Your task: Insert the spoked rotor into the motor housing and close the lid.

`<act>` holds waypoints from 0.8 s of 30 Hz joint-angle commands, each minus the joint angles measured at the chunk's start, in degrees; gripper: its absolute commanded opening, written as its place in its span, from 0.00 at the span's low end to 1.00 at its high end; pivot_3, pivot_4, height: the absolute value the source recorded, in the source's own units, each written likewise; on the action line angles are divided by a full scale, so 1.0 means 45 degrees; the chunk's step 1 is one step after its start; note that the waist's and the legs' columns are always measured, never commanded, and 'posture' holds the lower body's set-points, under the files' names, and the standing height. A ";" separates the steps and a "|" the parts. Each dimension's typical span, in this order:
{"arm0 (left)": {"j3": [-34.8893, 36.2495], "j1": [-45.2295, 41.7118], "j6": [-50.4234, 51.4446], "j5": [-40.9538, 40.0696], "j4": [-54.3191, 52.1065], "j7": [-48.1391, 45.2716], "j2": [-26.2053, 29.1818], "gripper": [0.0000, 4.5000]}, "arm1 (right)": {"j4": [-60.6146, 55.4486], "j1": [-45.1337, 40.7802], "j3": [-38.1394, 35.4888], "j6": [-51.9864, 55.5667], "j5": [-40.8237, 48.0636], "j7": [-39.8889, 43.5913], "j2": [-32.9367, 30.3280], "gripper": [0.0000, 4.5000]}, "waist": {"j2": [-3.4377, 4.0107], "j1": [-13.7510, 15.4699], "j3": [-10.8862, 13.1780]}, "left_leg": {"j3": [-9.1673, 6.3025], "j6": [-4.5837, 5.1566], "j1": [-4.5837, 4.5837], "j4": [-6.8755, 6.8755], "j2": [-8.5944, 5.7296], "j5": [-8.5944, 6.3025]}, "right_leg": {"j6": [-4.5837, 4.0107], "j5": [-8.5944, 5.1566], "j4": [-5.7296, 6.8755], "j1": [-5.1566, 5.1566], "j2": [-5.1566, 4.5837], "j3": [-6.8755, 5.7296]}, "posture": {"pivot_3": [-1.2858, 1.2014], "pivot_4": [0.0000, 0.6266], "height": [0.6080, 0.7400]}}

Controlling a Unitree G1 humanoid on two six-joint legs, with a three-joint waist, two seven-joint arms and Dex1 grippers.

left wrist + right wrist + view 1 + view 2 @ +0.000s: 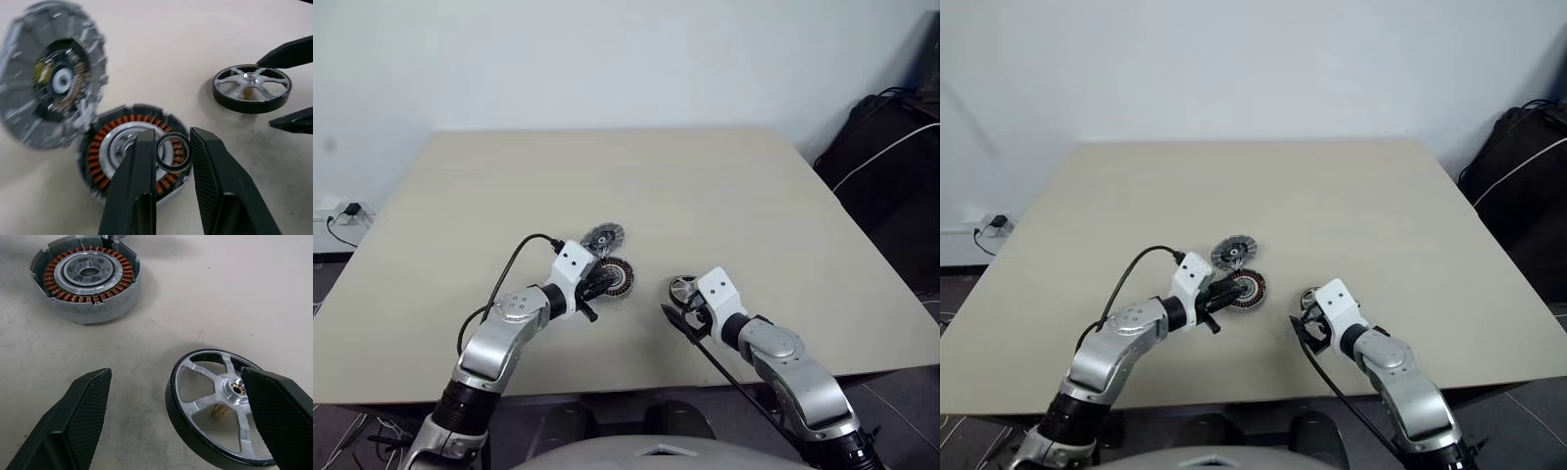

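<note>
Left wrist view: left claw [168,161] pinches black ring [173,153]; right claw [176,421] wide beside spoked rotor [220,413].

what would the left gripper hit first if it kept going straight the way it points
Probably the motor housing: the left gripper, pinching a small black ring, points down at its copper windings. Depth is unclear.

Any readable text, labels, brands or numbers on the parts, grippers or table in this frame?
None: no text, brand or number reads on the motor housing, the spoked rotor, the lid, the small black ring, the left gripper or the right gripper.
</note>
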 commanded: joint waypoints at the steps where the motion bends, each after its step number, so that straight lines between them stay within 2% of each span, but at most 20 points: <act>1: -0.0201 -0.0735 -0.0586 0.0597 0.0809 0.0509 -0.0318 0.15 | -0.0219 -0.0108 -0.0158 -0.0157 -0.0043 -0.0054 0.0084 1.00 | -0.0001 0.0013 0.0000 | 0.0000 0.0000 0.0000 0.0004 0.0000 0.0000 | 0.0004 0.0002 0.0000 0.0001 0.0001 0.0000 | 0.52 0.00 1.00; 11: -0.0449 -0.1872 -0.2246 0.1412 0.3964 0.1186 -0.1615 0.15 | -0.0340 0.0028 -0.0190 -0.0152 -0.0038 -0.0144 0.0138 1.00 | -0.0007 0.0026 -0.0001 | -0.0001 0.0019 -0.0008 0.0029 -0.0003 -0.0008 | 0.0026 0.0016 -0.0003 0.0011 -0.0002 0.0006 | 0.52 0.00 1.00; 21: -0.0450 -0.1823 -0.2232 0.1895 0.4407 0.1396 -0.1741 0.15 | -0.0443 0.0176 -0.0289 -0.0142 -0.0045 -0.0168 0.0087 1.00 | -0.0007 0.0016 -0.0001 | -0.0003 0.0024 -0.0016 0.0044 -0.0002 -0.0010 | 0.0030 0.0018 0.0003 0.0005 -0.0003 0.0003 | 0.52 0.00 1.00; 23: -0.0359 -0.1789 -0.2187 0.1859 0.4371 0.1380 -0.1762 0.31 | -0.0416 0.0161 -0.0271 -0.0147 -0.0053 -0.0169 0.0095 1.00 | -0.0007 0.0016 0.0000 | -0.0009 0.0032 -0.0016 0.0058 -0.0002 -0.0015 | 0.0030 0.0019 0.0003 -0.0001 -0.0003 0.0002 | 0.52 0.00 1.00; 24: -0.0336 -0.1781 -0.2176 0.1863 0.4357 0.1390 -0.1774 0.36 | -0.0403 0.0152 -0.0264 -0.0151 -0.0056 -0.0166 0.0096 1.00 | -0.0006 0.0015 -0.0001 | -0.0010 0.0036 -0.0016 0.0065 -0.0002 -0.0017 | 0.0030 0.0019 0.0003 -0.0001 -0.0004 0.0002 | 0.52 0.00 1.00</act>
